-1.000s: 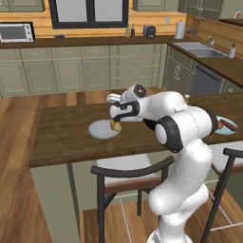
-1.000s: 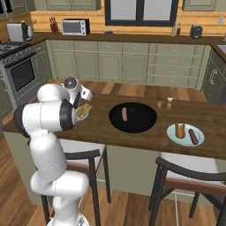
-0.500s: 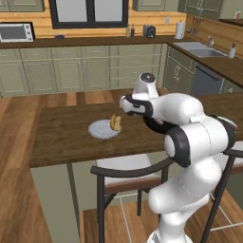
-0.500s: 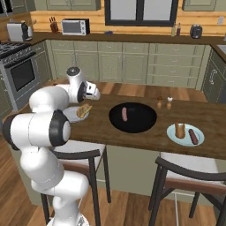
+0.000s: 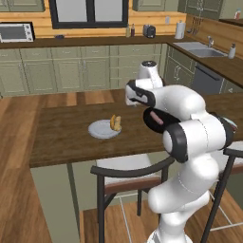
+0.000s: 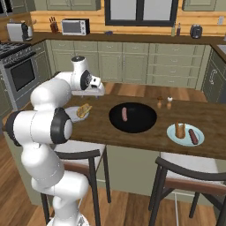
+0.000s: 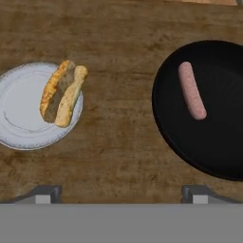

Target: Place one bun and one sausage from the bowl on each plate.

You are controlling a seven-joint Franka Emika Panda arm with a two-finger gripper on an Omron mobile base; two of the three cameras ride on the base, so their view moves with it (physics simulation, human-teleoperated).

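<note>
Lying alone in the black bowl [image 7: 209,109], the last sausage [image 7: 191,90] sits to the right of the spread, empty gripper [image 7: 118,194] in the hand view, long axis nearly perpendicular to the finger line; the grey-white plate [image 7: 19,118] holds a bun with a sausage in it.

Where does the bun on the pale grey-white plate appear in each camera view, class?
Left base view: bun left of centre, on the plate's right edge.
Right base view: bun left of centre, beside the arm.
Hand view: bun upper left.
Shared landmark: the pale grey-white plate under it.
</note>
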